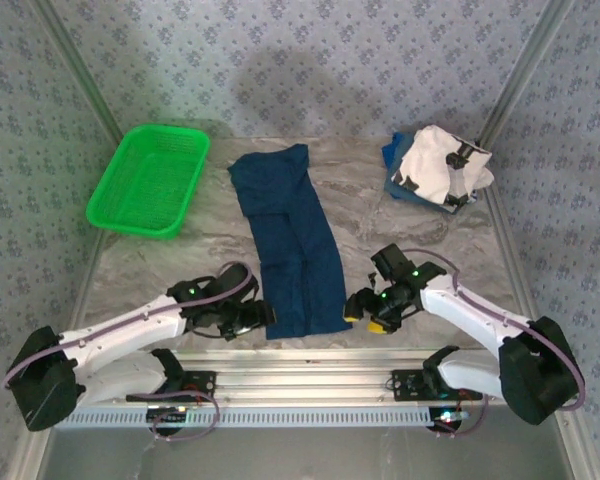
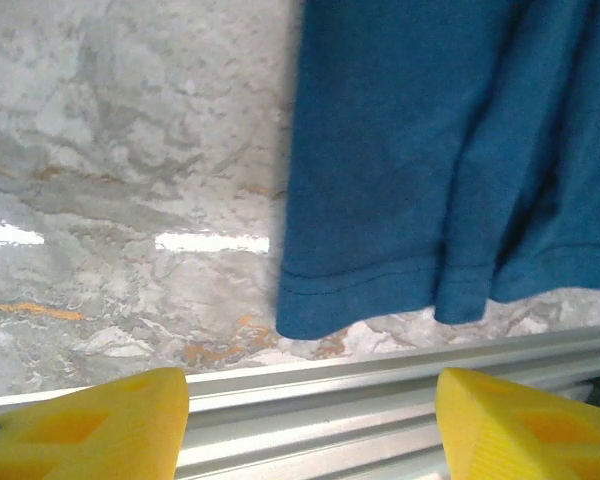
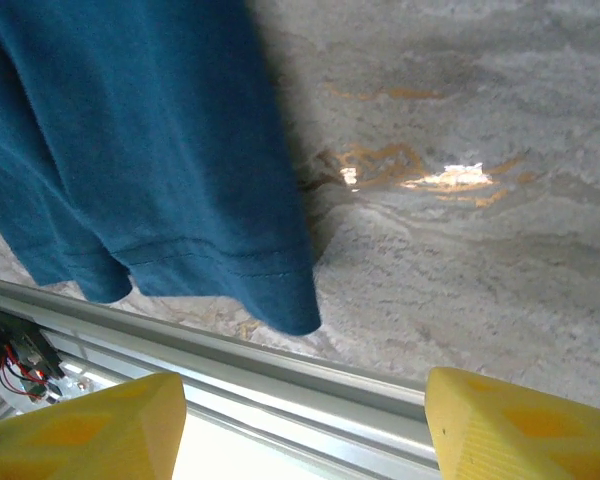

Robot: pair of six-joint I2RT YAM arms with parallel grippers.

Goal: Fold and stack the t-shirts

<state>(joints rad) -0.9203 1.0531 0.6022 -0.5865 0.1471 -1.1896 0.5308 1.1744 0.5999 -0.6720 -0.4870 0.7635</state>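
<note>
Two sets of jaws are hanging spread, empty: left jaws & right jaws are flanking near hem of blue t-shirt [image 1: 285, 235], which we're seeing lying flat mid-surface [image 1: 380, 205]; white t-shirt [image 1: 435, 160] is sitting far-right.

The top external view looks down from high behind the arm bases, which lie along its bottom edge, and takes in the whole desk [image 1: 410, 220] from afar. The left wrist view sits close over the desk's near edge, with the left pincer [image 2: 312, 425] at frame bottom and the blue t-shirt [image 2: 430, 150] hem upper right. The right wrist view mirrors it: right pincer [image 3: 305, 425] at bottom, hem upper left. All three share that hem and the metal rail [image 1: 310, 385].
</note>
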